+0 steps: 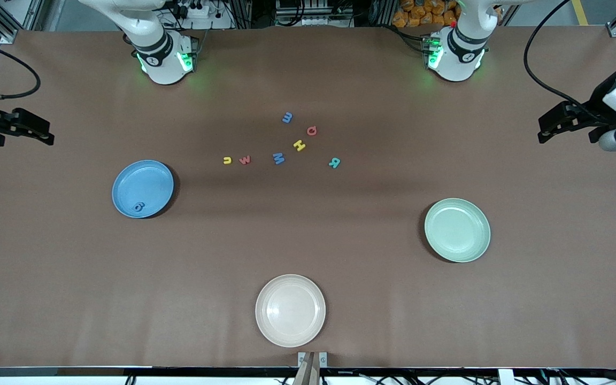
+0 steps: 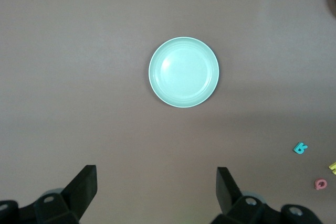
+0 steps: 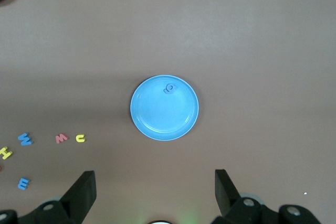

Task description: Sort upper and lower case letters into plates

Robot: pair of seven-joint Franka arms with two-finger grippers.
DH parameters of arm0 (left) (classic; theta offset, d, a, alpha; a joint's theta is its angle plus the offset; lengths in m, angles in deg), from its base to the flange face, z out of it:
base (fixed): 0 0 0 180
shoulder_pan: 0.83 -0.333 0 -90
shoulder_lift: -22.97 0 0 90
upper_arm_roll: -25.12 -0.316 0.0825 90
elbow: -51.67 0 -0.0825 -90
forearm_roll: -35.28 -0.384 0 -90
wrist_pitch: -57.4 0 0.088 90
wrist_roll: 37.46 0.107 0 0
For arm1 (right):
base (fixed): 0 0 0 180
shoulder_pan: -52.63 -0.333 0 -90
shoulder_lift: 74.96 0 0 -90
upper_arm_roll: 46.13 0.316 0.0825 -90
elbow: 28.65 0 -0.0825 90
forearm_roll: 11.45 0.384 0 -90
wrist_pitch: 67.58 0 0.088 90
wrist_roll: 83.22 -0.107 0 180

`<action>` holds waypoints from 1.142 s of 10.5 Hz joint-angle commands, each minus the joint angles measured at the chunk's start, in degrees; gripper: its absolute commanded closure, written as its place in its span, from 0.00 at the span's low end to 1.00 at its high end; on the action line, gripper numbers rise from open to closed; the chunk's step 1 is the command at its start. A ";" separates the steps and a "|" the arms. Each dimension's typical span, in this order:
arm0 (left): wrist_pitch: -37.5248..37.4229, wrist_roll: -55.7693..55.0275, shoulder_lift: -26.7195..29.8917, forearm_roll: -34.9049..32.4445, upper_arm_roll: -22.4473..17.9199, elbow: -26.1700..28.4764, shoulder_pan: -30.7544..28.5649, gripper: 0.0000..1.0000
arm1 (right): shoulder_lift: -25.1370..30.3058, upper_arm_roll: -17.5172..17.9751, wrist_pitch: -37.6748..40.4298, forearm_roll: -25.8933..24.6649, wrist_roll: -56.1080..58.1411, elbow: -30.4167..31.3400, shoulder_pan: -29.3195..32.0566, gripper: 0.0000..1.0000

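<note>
Several small letters lie loose mid-table: a blue m (image 1: 287,117), a red Q (image 1: 312,130), a yellow H (image 1: 299,145), a blue M (image 1: 278,158), a red w (image 1: 244,160), a yellow u (image 1: 227,160) and a teal R (image 1: 334,162). The blue plate (image 1: 145,182) holds one blue letter (image 1: 138,207) near its rim. Nothing lies in the mint green plate (image 1: 457,230). My right gripper (image 1: 46,137) hangs open and empty high over the right arm's end of the table. My left gripper (image 1: 544,133) hangs open and empty high over the left arm's end.
A cream-white plate (image 1: 290,310) with nothing in it sits nearest the front camera, close to the table's edge. Both arm bases stand along the edge farthest from that camera. Brown table surface lies bare between the three plates.
</note>
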 commanded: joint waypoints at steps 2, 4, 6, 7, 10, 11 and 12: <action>-0.81 -0.46 -3.35 -1.84 0.40 -0.33 0.13 0.00 | 1.54 -0.08 -5.78 0.09 -4.47 9.42 -2.12 0.00; -0.89 0.14 -6.26 -1.49 0.40 -0.51 -0.58 0.00 | 1.28 -0.08 -10.00 0.09 -6.17 14.43 -4.39 0.00; -0.81 -0.02 -6.17 -0.88 0.49 -0.33 0.21 0.00 | 1.28 0.00 -14.06 0.17 -10.20 19.54 -6.94 0.00; -0.81 -0.20 -6.00 1.39 1.71 -0.07 -0.14 0.00 | 1.45 0.01 -14.07 0.17 -10.91 21.65 -8.26 0.00; 7.41 -2.90 -3.64 4.05 7.66 8.24 -0.05 0.00 | 2.69 0.01 -18.72 5.62 -13.55 28.33 -10.02 0.00; 11.37 -4.92 -2.75 4.05 9.26 12.11 -0.05 0.00 | 2.60 0.01 -20.56 5.62 -16.43 29.91 -11.94 0.00; 12.63 -5.03 -2.13 4.05 11.28 13.98 -0.05 0.00 | 2.77 0.01 -24.93 5.62 -19.59 33.23 -13.96 0.00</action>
